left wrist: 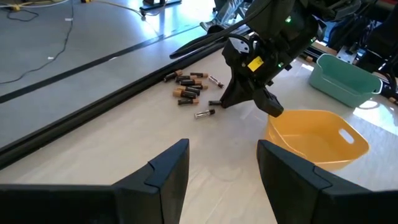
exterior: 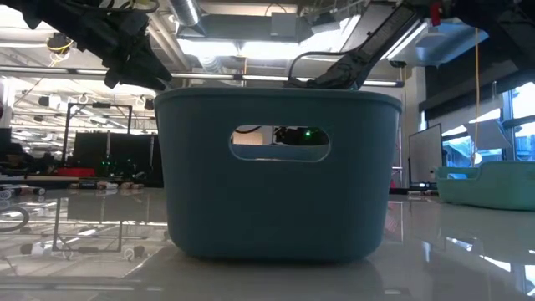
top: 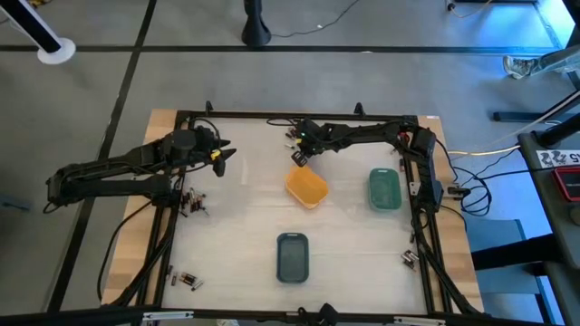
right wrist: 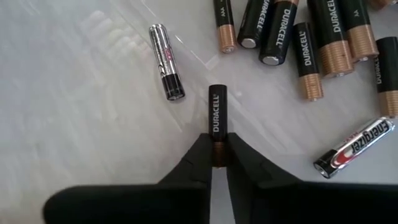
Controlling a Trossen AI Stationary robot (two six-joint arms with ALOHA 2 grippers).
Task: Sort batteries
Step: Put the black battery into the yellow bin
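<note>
Several batteries (right wrist: 292, 37), black with copper ends, lie in a loose pile on the white table near its far edge. A silvery one (right wrist: 166, 61) and another silvery one with a red mark (right wrist: 354, 146) lie apart from it. My right gripper (right wrist: 217, 155) reaches down beside the pile, shut on a black and copper battery (right wrist: 217, 115). It stands just beyond the orange tray (top: 306, 187). My left gripper (left wrist: 224, 168) hovers open over the table's left part (top: 222, 156), holding nothing. My right gripper pinches the battery's copper end (right wrist: 217, 148) between its two fingertips. The fingers slant down from the table's right and lie in line with the battery, whose black end (right wrist: 217, 93) points away from them. Whether it has left the table I cannot tell.
A green tray (top: 384, 190) stands at the right and a slate-blue tray (top: 292, 256) near the front middle, filling the low view (exterior: 276, 167). More batteries lie at the left edge (top: 190, 201), the front left (top: 186, 279) and the right (top: 410, 259). A black frame (top: 272, 116) borders the table.
</note>
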